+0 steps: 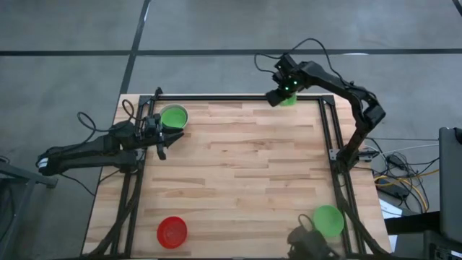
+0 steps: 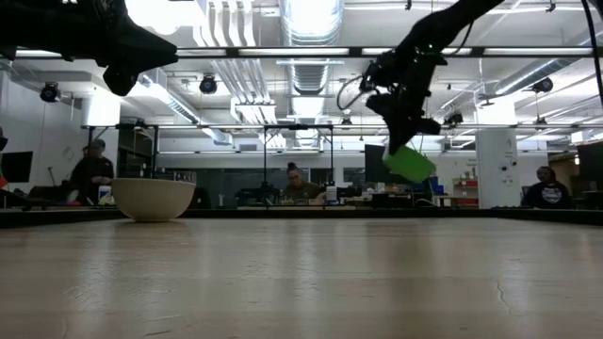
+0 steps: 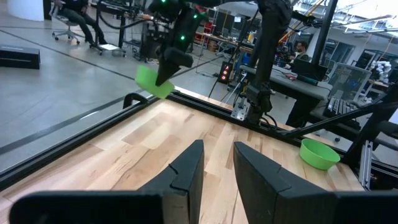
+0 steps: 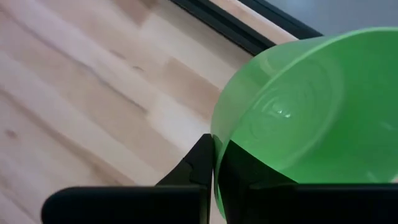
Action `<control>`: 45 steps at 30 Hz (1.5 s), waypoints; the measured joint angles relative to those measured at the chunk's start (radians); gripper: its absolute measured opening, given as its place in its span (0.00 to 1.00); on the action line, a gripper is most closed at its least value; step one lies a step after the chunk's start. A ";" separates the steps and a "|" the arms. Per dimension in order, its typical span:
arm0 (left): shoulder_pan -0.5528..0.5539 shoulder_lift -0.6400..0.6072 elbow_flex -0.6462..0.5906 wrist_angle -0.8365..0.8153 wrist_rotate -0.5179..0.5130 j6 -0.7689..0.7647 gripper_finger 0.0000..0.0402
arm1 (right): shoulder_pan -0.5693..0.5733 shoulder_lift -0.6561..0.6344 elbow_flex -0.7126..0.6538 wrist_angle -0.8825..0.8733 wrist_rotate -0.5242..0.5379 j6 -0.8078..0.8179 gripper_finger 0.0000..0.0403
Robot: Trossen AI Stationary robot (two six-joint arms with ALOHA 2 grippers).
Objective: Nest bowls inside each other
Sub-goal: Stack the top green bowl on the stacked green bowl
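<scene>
Right gripper (image 1: pixel 281 94): pinched tight on the rim of a green bowl (image 4: pixel 298 106). Hangs tilted, clear of the table (image 1: pixel 238 166), at the far edge.

Left of it, well apart across the table: a whitish-grey bowl (image 1: pixel 185 111) with a second green bowl (image 1: pixel 173 115) seated inside (one nest apparently done).

Just beside that pair: left gripper (image 1: pixel 161 148), fingers (image 3: pixel 186 177) apart, holding nothing.

Farther off toward the near edge, well apart from both grippers and from each other: a red bowl (image 1: pixel 172 231) and a third green bowl (image 1: pixel 328 219), neither yet nested.

Judged early on: one pairing made, one bowl in the air, two left to collect.
</scene>
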 joint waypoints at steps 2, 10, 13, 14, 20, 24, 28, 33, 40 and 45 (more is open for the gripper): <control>0.000 0.000 0.000 0.000 0.000 0.000 0.23 | 0.026 0.000 0.024 -0.002 0.000 -0.001 0.03; 0.000 0.000 0.000 0.000 0.000 0.000 0.23 | 0.127 0.000 0.089 -0.003 0.000 -0.025 0.03; 0.000 0.000 0.000 0.000 0.000 0.000 0.23 | 0.160 0.001 0.107 -0.003 -0.005 -0.025 0.03; 0.000 0.000 0.000 0.000 0.000 0.000 0.23 | 0.172 0.001 0.112 -0.002 -0.005 -0.026 0.03; 0.000 0.000 0.000 0.000 0.000 0.000 0.23 | 0.232 0.001 0.146 0.012 -0.019 -0.037 0.03; 0.000 0.000 0.000 0.000 0.000 0.000 0.23 | 0.269 0.005 0.165 0.047 -0.041 -0.053 0.03; 0.000 0.000 0.000 0.000 0.000 0.000 0.23 | 0.295 0.025 0.184 0.102 -0.108 -0.070 0.03; 0.000 0.000 0.000 0.000 0.000 0.000 0.23 | 0.323 0.091 0.229 0.121 -0.164 -0.057 0.03; 0.000 0.000 0.000 -0.001 0.001 0.000 0.23 | 0.378 0.229 0.339 0.118 -0.196 -0.042 0.03; 0.000 0.000 0.000 -0.002 0.001 0.000 0.23 | 0.414 0.334 0.480 0.069 -0.196 -0.055 0.03</control>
